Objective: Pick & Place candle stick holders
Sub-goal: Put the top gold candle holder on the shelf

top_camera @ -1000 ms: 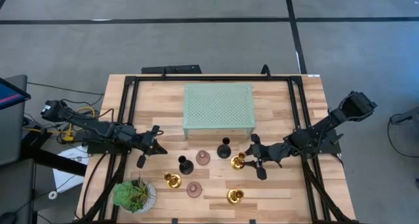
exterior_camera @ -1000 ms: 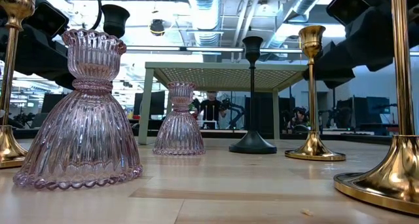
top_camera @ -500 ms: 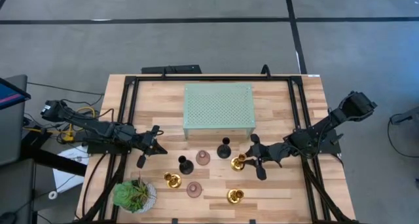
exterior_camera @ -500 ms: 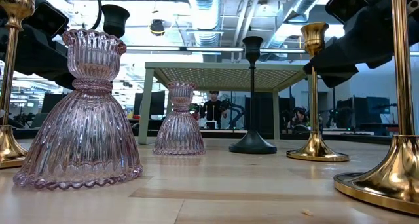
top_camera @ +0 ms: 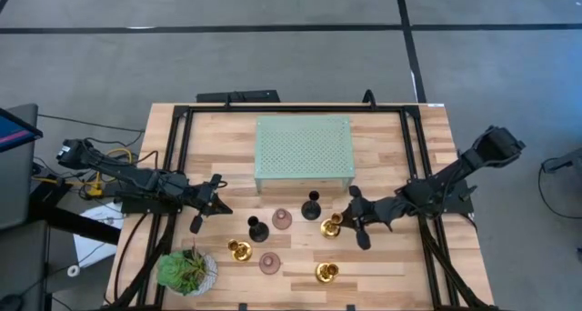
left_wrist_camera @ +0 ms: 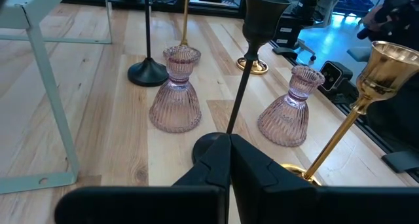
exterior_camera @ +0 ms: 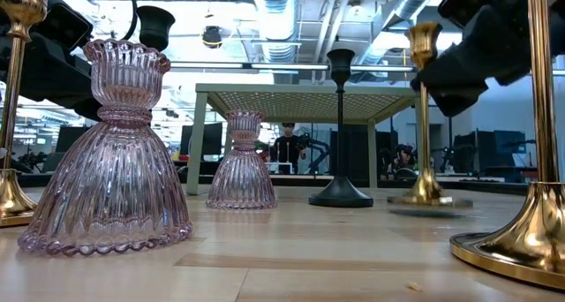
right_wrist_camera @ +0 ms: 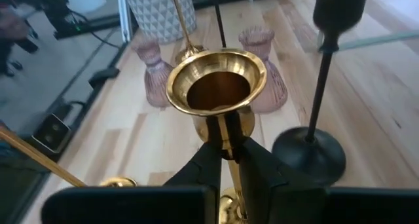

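My right gripper point(top_camera: 343, 222) is shut on a shiny gold candle stick holder point(top_camera: 331, 225) right of the table's middle. A black holder point(top_camera: 312, 206) and a mauve-pink one point(top_camera: 282, 219) stand on their round bases just left of it. Nearer the front stand another black holder point(top_camera: 258, 229), a gold one point(top_camera: 239, 250), a pink one point(top_camera: 269, 262) and a gold one point(top_camera: 327, 273). My left gripper point(top_camera: 221, 205) waits shut at the left, close to a black holder's base point(left_wrist_camera: 211, 145), touching nothing. My right gripper pinches the gold holder's slim stem point(right_wrist_camera: 226, 137) just under its cup point(right_wrist_camera: 219, 86), between its two fingers. The fingers come about level from the table's right side and lie across the stem. The holder stays upright, its round base point(exterior_camera: 425, 198) a little clear of the table.
A pale green perforated platform point(top_camera: 303, 152) stands on legs at the table's far middle. A green potted plant point(top_camera: 186, 271) sits at the near left corner. Black frame rails point(top_camera: 173, 165) run along the table's sides. People show in the room beyond the table point(exterior_camera: 284, 147).
My right gripper has shut on the gold holder's stem and risen slightly. The holder, which stood on the table, now hangs upright with its base just off the wood.
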Controlling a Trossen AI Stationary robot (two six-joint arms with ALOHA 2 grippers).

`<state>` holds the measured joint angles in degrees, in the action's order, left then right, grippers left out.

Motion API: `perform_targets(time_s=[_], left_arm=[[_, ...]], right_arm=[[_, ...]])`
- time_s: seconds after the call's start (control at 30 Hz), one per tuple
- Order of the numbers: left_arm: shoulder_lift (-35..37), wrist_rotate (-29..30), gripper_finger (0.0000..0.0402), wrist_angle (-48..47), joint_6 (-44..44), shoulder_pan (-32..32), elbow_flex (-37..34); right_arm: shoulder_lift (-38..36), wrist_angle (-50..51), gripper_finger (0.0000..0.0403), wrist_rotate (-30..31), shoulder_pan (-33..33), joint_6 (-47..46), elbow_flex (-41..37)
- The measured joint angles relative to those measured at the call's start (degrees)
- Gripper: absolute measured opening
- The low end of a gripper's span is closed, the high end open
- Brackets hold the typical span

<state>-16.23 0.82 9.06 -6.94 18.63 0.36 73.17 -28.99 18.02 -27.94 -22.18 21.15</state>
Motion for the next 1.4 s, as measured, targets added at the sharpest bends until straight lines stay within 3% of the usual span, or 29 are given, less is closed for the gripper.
perform_targets(time_s=[0.2,0.47,0.67,0.97,1.23,1.4], left_arm=[[-0.01,0.0,0.0008,0.0,0.0,-0.01,0.0],[-0.02,0.0,0.0008,-0.02,0.0,-0.02,-0.02],[-0.02,0.0,0.0008,-0.02,0.0,-0.02,0.0],[-0.01,0.0,0.0008,-0.02,0.0,-0.01,0.0],[-0.01,0.0,0.0008,-0.02,0.0,-0.01,0.0],[-0.02,0.0,0.0008,-0.02,0.0,0.0,0.0]], right_arm=[[-6.29,2.81,0.0015,0.02,0.01,0.0,0.35],[-13.44,34.57,0.0015,3.16,0.35,-1.21,15.24],[-14.67,48.13,0.0015,3.39,4.4,5.39,28.57],[-15.94,52.86,0.0015,-0.69,20.7,16.86,37.89],[-14.86,52.44,0.0015,-14.5,41.49,18.27,38.66],[-12.53,51.37,0.0015,-22.22,51.01,19.14,38.6]])
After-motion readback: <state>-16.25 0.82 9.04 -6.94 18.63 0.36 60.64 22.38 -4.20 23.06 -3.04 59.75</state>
